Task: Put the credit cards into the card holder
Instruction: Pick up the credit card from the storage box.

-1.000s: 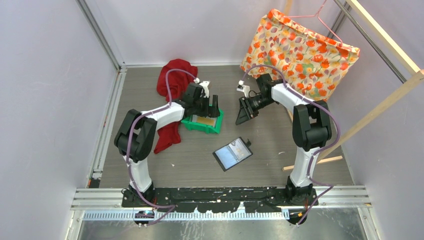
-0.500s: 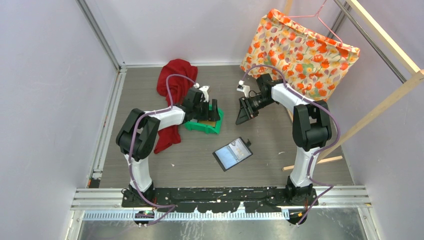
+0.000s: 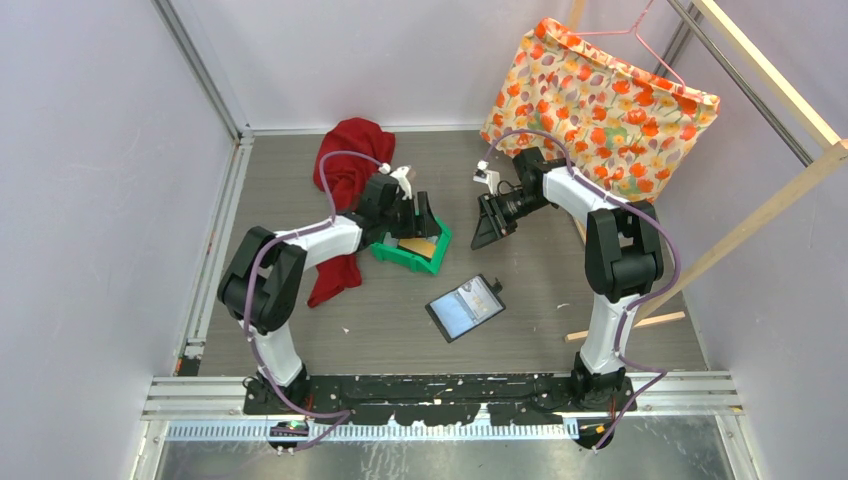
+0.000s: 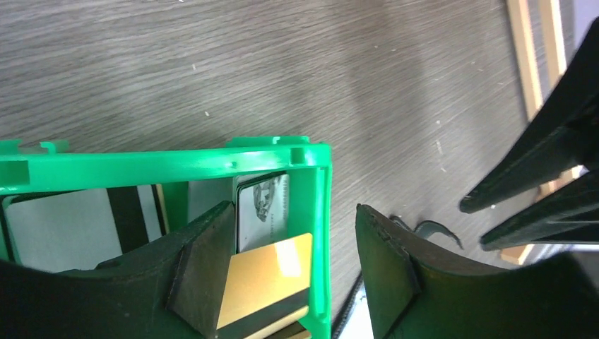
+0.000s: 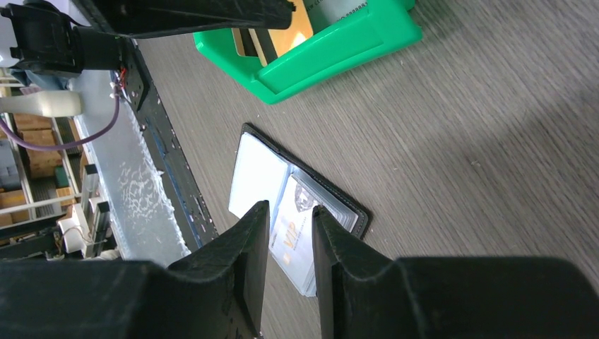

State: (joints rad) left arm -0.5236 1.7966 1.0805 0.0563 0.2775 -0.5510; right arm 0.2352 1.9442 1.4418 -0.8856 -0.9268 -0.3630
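The credit cards lie in a green bin (image 3: 408, 257). In the left wrist view a gold card (image 4: 265, 272) with a dark stripe leans against the bin's right wall (image 4: 321, 212), below a white card (image 4: 263, 212) and a grey one (image 4: 60, 229). My left gripper (image 4: 293, 212) is open and straddles that wall, one finger inside beside the gold card, the other outside. The card holder (image 3: 465, 308) lies open on the floor, a VIP card (image 5: 289, 236) in its pale pocket. My right gripper (image 5: 291, 210) hovers behind it, jaws slightly open, with nothing between them.
A red cloth (image 3: 345, 165) lies behind and left of the bin, partly under my left arm. A floral bag (image 3: 600, 100) hangs at the back right from a wooden frame (image 3: 760, 205). A wooden stick (image 3: 625, 325) lies on the floor at the right.
My left gripper has stayed at the bin, and its jaws have narrowed. The right arm and the card holder have not moved.
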